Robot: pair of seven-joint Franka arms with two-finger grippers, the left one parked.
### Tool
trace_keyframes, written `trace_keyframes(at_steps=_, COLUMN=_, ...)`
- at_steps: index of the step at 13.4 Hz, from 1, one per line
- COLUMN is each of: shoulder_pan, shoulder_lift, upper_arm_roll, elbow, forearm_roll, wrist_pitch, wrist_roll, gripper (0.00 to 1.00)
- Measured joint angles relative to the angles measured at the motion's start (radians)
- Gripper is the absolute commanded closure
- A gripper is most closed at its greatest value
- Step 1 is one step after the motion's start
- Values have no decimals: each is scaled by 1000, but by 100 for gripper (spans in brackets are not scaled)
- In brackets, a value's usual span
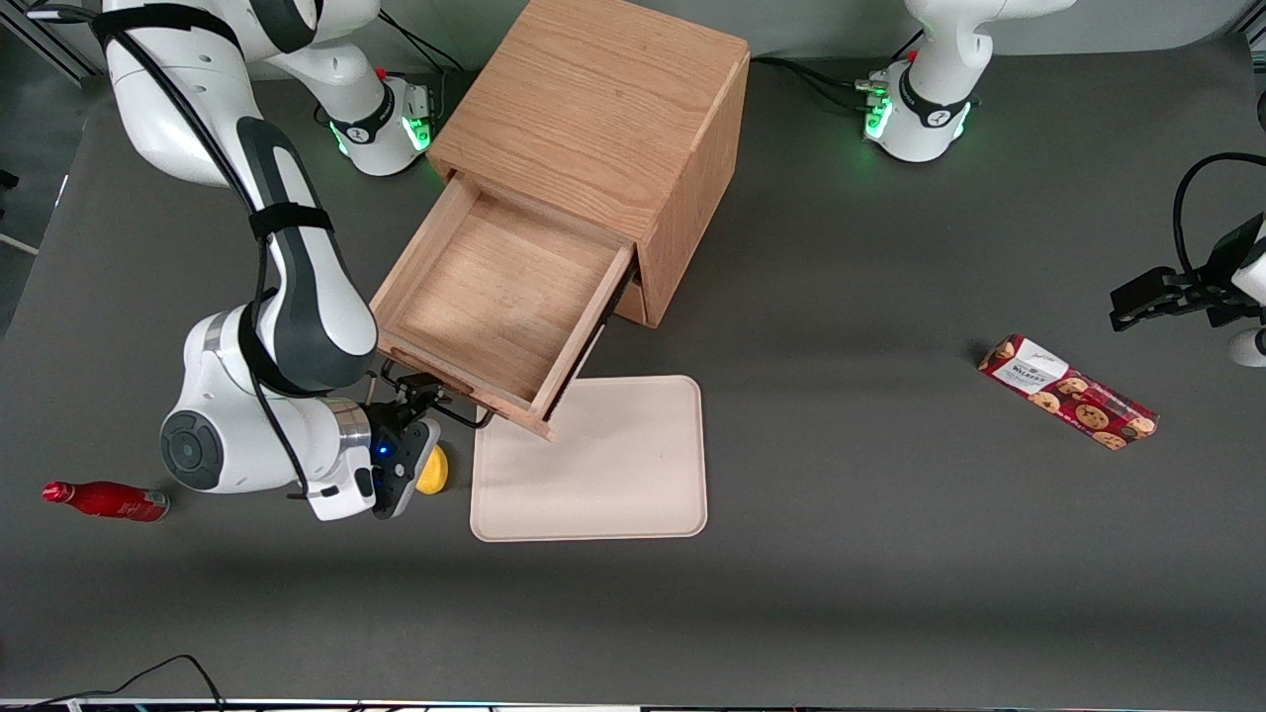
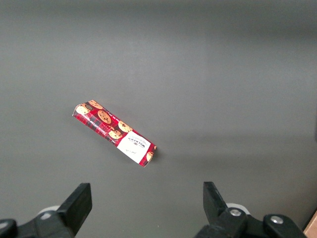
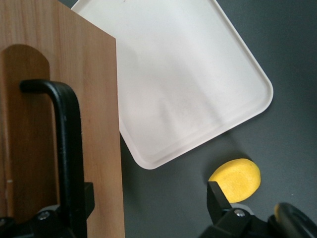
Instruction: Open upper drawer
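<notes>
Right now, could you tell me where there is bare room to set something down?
The beige rectangular tray lies bare, and so does the pulled-out light oak upper drawer. Grey table is open between the tray and the red cookie box. It is crowded at the drawer's black bar handle, around the gripper and the yellow lemon-like object.

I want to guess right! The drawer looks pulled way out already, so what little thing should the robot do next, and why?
Probably back the end effector straight off the black handle. The upper drawer is already far out, its bare tray showing, and the fingers stand open around the handle, so nothing is left to pull.
</notes>
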Motion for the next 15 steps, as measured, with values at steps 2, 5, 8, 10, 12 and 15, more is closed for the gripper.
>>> trace_keyframes(at_steps=2, shoulder_pan=1, shoulder_lift=-13, upper_arm_roll=0, elbow=7, forearm_roll=-11, wrist_pitch=-3, wrist_roll=0, gripper=0)
trace_keyframes(at_steps=5, shoulder_pan=-5, shoulder_lift=-55, upper_arm_roll=-9, elbow=20, forearm_roll=-30, wrist_pitch=-24, wrist_roll=0, gripper=0)
trace_keyframes(at_steps=8, shoulder_pan=-11, shoulder_lift=-88, upper_arm_roll=-13, elbow=23, forearm_roll=-37, wrist_pitch=-28, wrist_roll=0, gripper=0)
trace_keyframes(at_steps=10, shoulder_pan=-11, shoulder_lift=-119, upper_arm_roll=-14, elbow=25, forearm_roll=-48, wrist_pitch=-53, wrist_roll=15, gripper=0)
trace_keyframes(at_steps=12, shoulder_pan=-11, shoulder_lift=-168, upper_arm_roll=-15, elbow=27, forearm_roll=-59, wrist_pitch=-123, wrist_roll=129, gripper=0)
trace_keyframes(at_steps=15, shoulder_pan=-11, shoulder_lift=-284, upper_arm_roll=-15, elbow=-13, forearm_roll=-96, wrist_pitch=-196, wrist_roll=460, gripper=0)
